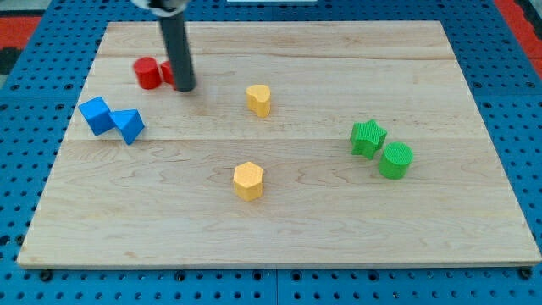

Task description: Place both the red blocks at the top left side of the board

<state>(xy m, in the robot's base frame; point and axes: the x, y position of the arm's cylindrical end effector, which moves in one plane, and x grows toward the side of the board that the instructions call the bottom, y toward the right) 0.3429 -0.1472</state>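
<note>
A red cylinder point(147, 73) stands near the board's top left. A second red block point(167, 72) sits right beside it on its right, mostly hidden behind my rod, so its shape cannot be made out. My tip point(185, 87) rests on the board just right of that second red block, touching or nearly touching it. The rod rises from the tip toward the view's top.
A blue cube point(96, 114) and a blue triangular block point(129, 125) lie at the left. A yellow heart-like block point(259, 99) and a yellow hexagon point(248, 180) are in the middle. A green star point(367, 138) and a green cylinder point(395, 160) are at the right.
</note>
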